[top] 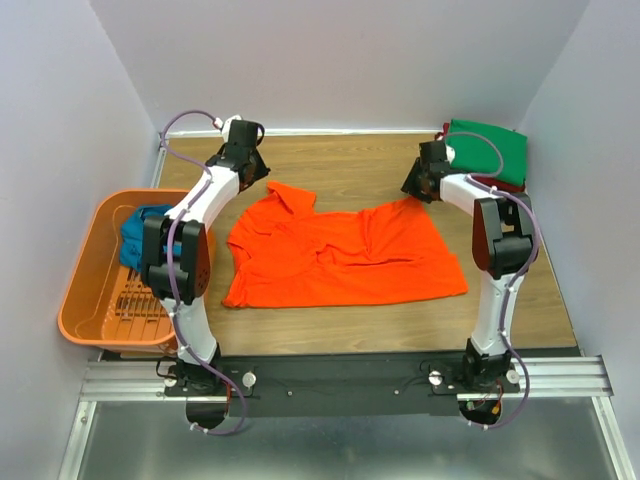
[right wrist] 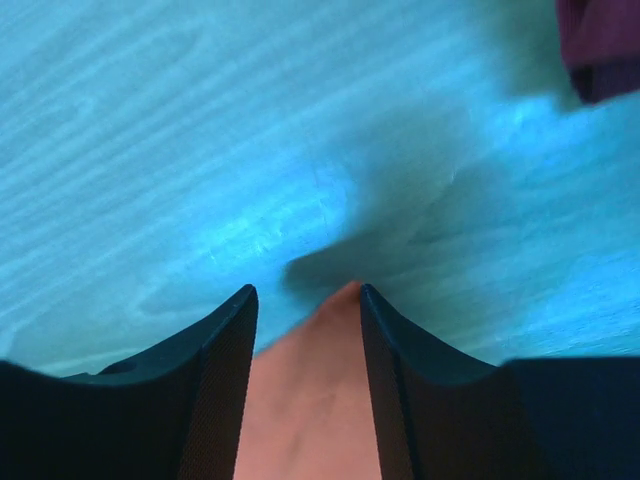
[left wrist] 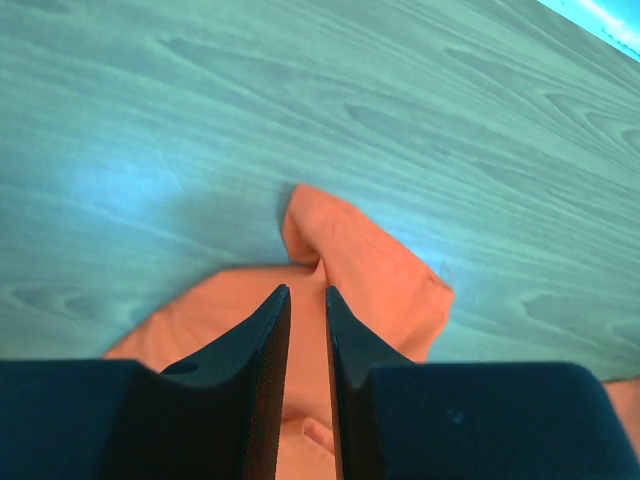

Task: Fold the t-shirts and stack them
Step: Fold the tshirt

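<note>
The bright orange t-shirt (top: pixel 340 255) lies spread out in the middle of the table. My left gripper (top: pixel 250 178) is at its back-left sleeve (left wrist: pixel 370 270); the jaws stand close together above the cloth, with nothing in the narrow gap (left wrist: pixel 307 290). My right gripper (top: pixel 417 188) is at the shirt's back-right corner (right wrist: pixel 330 380). Its jaws stand apart around that corner (right wrist: pixel 305 290), and the cloth shows between the two fingers. A folded green t-shirt (top: pixel 490 150) lies on a dark red one (top: pixel 503 184) at the back right. A teal-blue t-shirt (top: pixel 138 235) lies in the basket.
An orange plastic basket (top: pixel 85 300) stands at the table's left edge, beside the left arm. The grey walls close in the table on the left, back and right. The dark red shirt's edge (right wrist: pixel 600 50) shows just beyond my right gripper.
</note>
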`<action>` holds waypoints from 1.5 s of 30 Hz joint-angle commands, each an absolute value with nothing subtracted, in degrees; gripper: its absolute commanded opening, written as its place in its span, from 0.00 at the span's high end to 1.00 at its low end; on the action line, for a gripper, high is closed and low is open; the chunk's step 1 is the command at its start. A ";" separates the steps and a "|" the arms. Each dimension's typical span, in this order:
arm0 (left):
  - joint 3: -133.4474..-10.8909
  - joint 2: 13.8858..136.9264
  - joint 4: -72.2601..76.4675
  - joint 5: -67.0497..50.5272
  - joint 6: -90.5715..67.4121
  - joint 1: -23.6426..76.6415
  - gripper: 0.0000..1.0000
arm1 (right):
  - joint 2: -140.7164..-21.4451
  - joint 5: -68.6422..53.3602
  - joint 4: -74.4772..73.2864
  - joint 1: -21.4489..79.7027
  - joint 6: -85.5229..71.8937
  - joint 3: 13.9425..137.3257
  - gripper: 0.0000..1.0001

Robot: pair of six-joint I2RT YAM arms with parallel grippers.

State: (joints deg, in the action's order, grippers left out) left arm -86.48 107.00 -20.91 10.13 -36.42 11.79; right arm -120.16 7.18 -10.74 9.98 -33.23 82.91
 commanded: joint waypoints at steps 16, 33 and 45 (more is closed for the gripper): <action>-91.49 113.73 -24.52 14.76 -32.61 11.87 0.72 | -123.92 13.54 -20.39 9.84 -23.82 88.59 0.57; -97.11 123.04 -20.92 11.08 -26.99 12.04 0.59 | -119.62 21.88 -22.94 8.00 -27.33 87.02 0.98; -103.36 130.25 -21.54 8.79 -26.37 11.95 0.59 | -118.57 19.07 -22.85 4.13 -28.83 85.78 0.98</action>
